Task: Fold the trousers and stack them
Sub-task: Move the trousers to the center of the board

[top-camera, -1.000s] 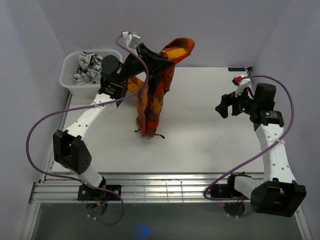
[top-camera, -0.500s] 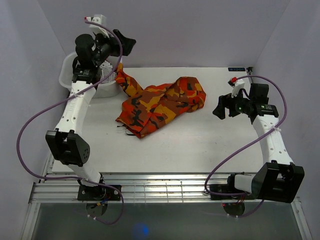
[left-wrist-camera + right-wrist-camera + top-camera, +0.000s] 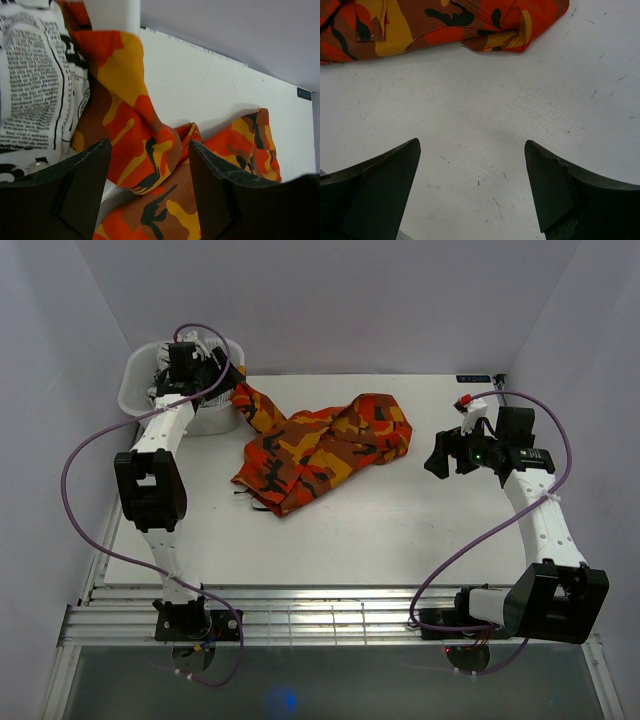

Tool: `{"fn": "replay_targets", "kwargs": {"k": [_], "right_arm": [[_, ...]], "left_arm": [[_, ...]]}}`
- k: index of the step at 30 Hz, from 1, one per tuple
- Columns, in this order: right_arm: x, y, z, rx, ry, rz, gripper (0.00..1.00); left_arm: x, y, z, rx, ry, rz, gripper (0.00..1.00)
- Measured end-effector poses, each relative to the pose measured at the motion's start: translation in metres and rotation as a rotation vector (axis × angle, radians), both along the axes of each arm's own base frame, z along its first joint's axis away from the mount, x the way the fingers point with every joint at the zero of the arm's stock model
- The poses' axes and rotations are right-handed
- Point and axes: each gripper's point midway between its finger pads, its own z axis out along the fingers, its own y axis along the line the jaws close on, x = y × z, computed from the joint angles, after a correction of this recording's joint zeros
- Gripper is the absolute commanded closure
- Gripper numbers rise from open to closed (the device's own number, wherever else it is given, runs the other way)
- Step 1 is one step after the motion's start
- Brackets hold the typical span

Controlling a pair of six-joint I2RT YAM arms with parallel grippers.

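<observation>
Seeing the camo trousers (image 3: 325, 445) crumpled flat, long axis running from just under the left gripper (image 3: 147, 150) out toward the right gripper (image 3: 471, 145). Both spread open, gripping nothing. Nearer the left one, with a leg end draped over the bin (image 3: 130, 400) rim below its fingers. Can't pick out waistband or hems in that bunching. Probably nothing folded yet.

I'm not making out any actual words from here. The black-and-white cloth (image 3: 30, 75) in the white bin (image 3: 135, 405) at the tabletop's far left corner is showing newspaper-style columns of print, but the letters are blurring into lines. A small dark label (image 3: 303, 93) on the tabletop's far edge is carrying pale characters too tiny to read.
</observation>
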Motion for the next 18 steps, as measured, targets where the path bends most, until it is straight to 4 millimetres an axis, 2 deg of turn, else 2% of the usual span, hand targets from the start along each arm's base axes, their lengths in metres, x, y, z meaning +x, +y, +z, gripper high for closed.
{"fn": "replay_targets", "kwargs": {"k": [1,3,9,12,15,18], "right_arm": [[0.0,-0.001,0.0,-0.004,0.0,-0.002,0.1],[0.0,-0.002,-0.002,-0.01,0.002,-0.005,0.1],[-0.002,-0.004,-0.008,-0.029,0.014,-0.007,0.1],[-0.004,-0.006,-0.01,-0.039,0.024,-0.012,0.1],[-0.004,-0.007,-0.012,-0.045,0.031,-0.016,0.1],[-0.004,-0.009,-0.014,-0.053,0.038,-0.017,0.1]], "left_arm": [[-0.001,-0.001,-0.011,-0.017,0.031,0.009,0.24],[-0.001,-0.002,-0.02,-0.054,0.057,0.029,0.22],[0.009,0.008,-0.008,-0.178,0.011,0.079,0.22],[0.015,0.017,-0.012,-0.242,0.0,0.105,0.24],[0.025,0.024,-0.026,-0.294,0.008,0.119,0.25],[0.032,0.024,-0.049,-0.337,0.04,0.121,0.26]]}}
